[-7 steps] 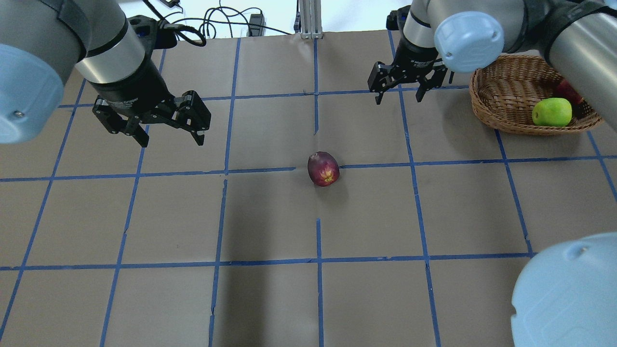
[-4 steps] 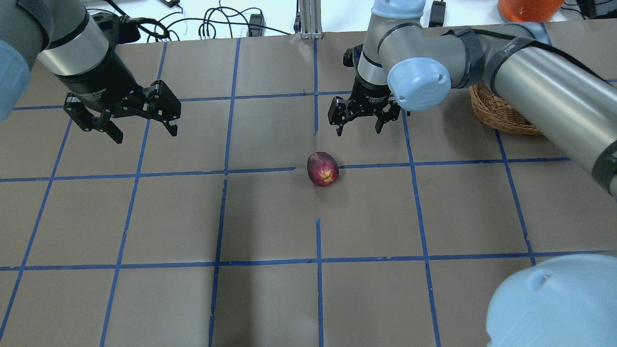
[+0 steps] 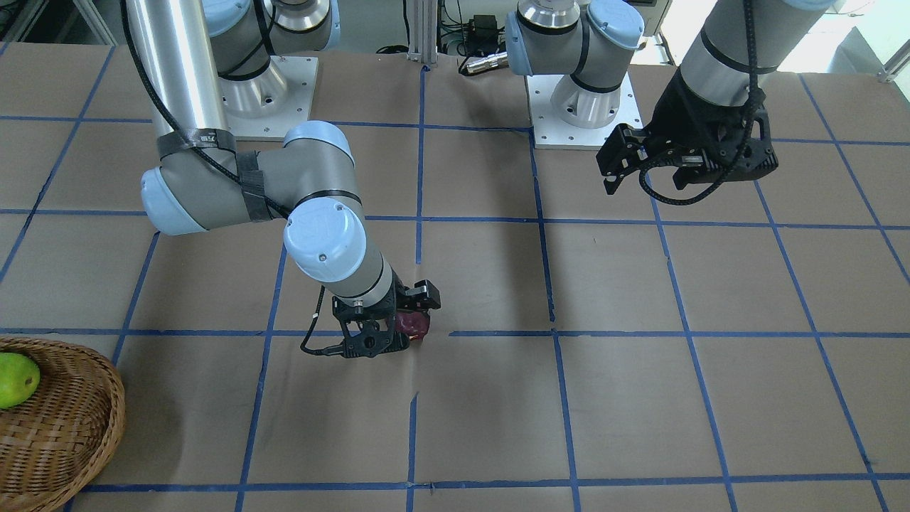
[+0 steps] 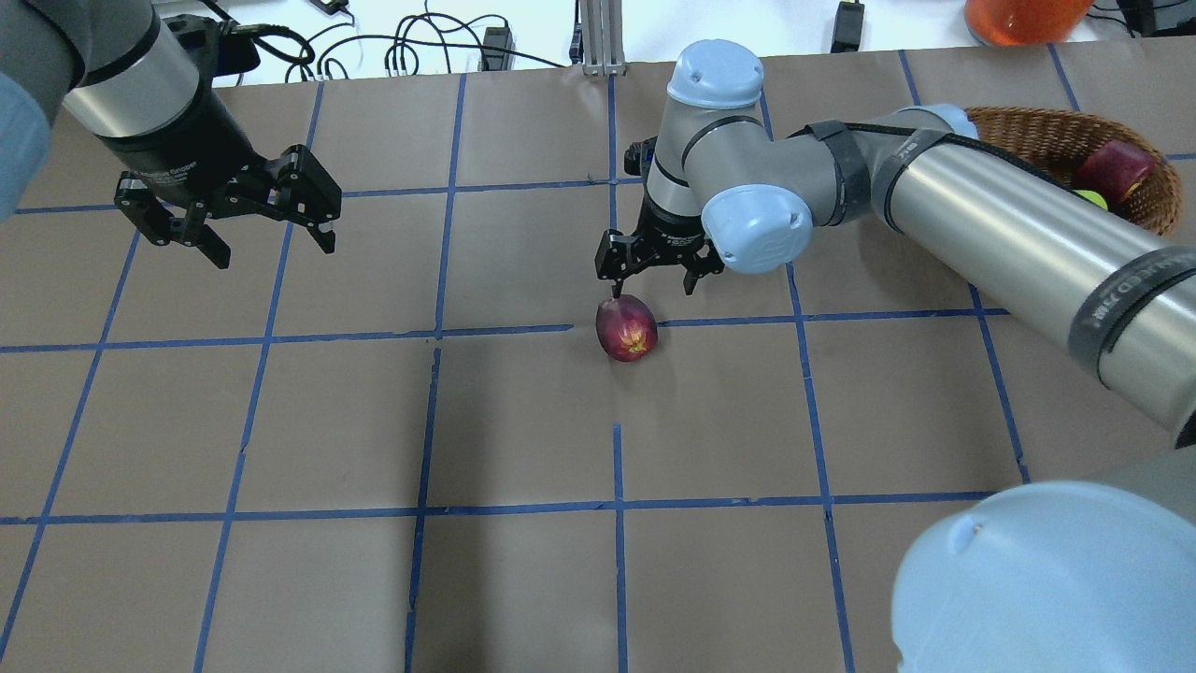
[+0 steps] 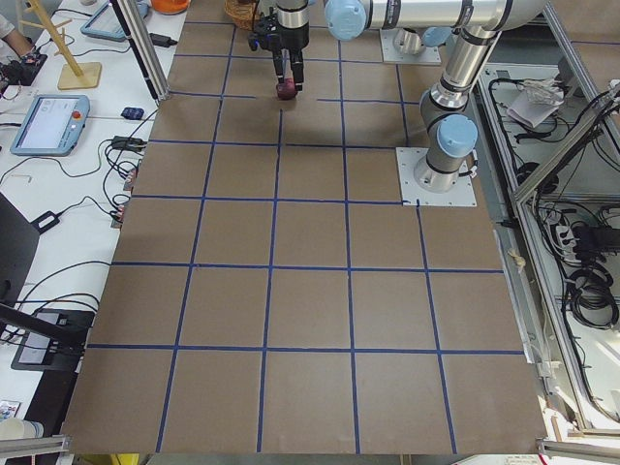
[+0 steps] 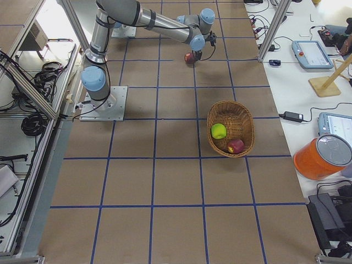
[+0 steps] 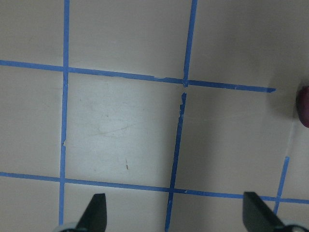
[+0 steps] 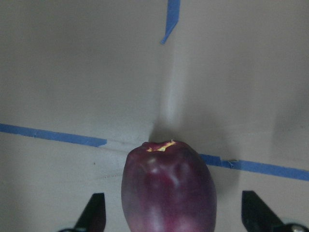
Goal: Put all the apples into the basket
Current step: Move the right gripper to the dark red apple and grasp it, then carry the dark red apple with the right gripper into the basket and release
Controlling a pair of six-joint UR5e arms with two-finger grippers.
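Maroon apple (image 4: 626, 328) on counter (image 4: 523, 421) mid-grid, well apart from basket (image 4: 1028, 131), below wide-spread fingers of right gripper (image 4: 652, 290), ungripped. Left gripper (image 4: 276, 252) wide too, empty. Risk: off-centre closing, nudging the round apple into a roll.

text | left gripper (image 4: 274, 250) collar: white print, "Gripper" legible | other lettering blurred

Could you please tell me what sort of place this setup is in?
Likely a robotics lab work cell: an arm base bolted to a paper-covered table gridded with blue tape, and a teach pendant beside it.
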